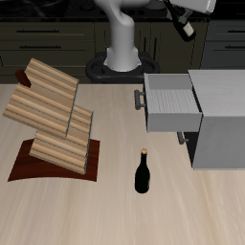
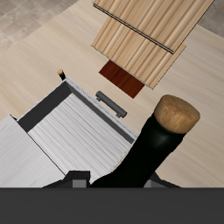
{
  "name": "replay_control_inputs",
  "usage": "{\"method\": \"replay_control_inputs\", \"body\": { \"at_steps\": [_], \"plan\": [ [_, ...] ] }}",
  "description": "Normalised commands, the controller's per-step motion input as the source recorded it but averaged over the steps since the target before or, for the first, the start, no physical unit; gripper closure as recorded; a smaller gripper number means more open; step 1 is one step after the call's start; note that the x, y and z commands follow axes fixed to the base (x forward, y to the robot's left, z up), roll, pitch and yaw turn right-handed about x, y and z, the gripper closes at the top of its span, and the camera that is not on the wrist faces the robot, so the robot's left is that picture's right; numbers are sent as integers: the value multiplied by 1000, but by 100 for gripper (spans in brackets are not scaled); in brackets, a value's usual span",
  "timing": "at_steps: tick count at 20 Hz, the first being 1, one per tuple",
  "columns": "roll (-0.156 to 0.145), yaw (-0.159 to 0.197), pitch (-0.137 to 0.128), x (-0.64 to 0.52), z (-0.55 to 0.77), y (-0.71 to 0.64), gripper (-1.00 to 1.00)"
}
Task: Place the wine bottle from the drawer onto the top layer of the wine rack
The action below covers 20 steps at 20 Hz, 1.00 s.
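My gripper [image 1: 182, 17] is high above the back of the table, over the open drawer, and is shut on the wine bottle [image 1: 189, 29]. In the wrist view the near-black bottle [image 2: 144, 157] fills the foreground with its tan cork [image 2: 178, 114] pointing away from the fingers. The light grey drawer [image 1: 172, 103] is pulled out, with a bare ribbed floor [image 2: 79, 140] and a dark bar handle [image 1: 140, 100]. The wine rack [image 1: 53, 120] stands across the table from the drawer. Its top layer [image 1: 43, 84] is a bare slanted slab of pale wood, also in the wrist view [image 2: 153, 17].
A second look-alike bottle [image 1: 143, 172] stands upright on the table, between rack and drawer. The grey cabinet body [image 1: 222, 120] is beside the drawer. The rack's red-brown base [image 1: 57, 170] juts toward the front. The robot's base [image 1: 122, 53] stands at the back.
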Motion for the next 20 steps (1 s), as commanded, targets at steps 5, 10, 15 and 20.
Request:
{"method": "replay_control_inputs", "body": {
  "at_steps": [5, 10, 15, 20],
  "plan": [
    [62, 21, 30, 198, 42, 15, 100],
    [19, 45, 14, 257, 84, -56, 100],
    [1, 6, 24, 237, 86, -47, 100],
    [-4, 5, 15, 192, 59, -40, 100]
  ]
}}
